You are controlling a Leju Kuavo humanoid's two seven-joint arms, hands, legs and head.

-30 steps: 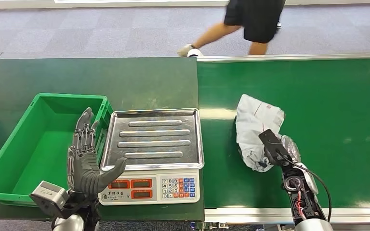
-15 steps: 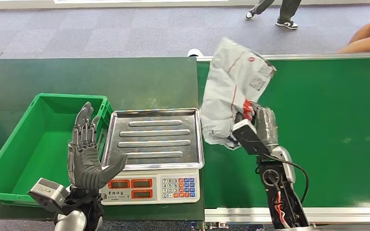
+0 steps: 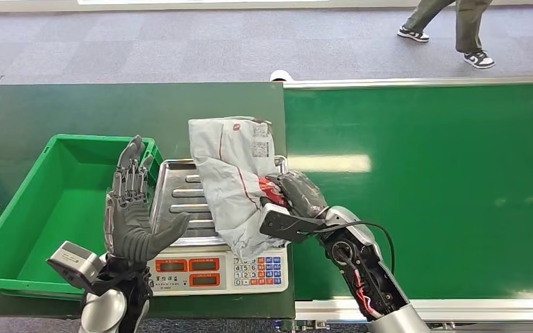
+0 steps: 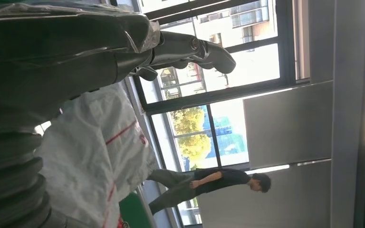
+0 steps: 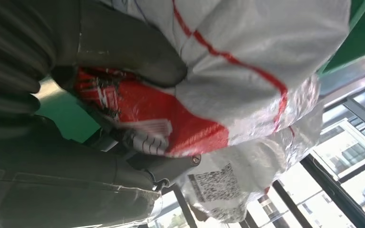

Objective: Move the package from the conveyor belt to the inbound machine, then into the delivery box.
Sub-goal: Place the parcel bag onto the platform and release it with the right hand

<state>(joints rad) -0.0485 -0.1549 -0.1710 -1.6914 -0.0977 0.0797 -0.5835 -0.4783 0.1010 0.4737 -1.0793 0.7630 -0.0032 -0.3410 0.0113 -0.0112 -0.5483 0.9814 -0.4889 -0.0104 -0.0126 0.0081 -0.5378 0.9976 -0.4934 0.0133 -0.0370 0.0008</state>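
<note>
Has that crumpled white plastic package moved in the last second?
Yes. The crumpled white plastic package, held by the right hand, went from the green conveyor belt leftward, over the steel scale tray.

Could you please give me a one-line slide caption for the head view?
Right hand holds a grey package over the scale's steel tray; left hand open beside the green bin.

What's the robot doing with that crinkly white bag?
The robot's right hand holds a grey-white package over the metal tray of the scale, with the conveyor belt beside it. Its left hand is raised with its fingers apart, holding nothing, beside the green box. A person walks past behind the belt.
</note>
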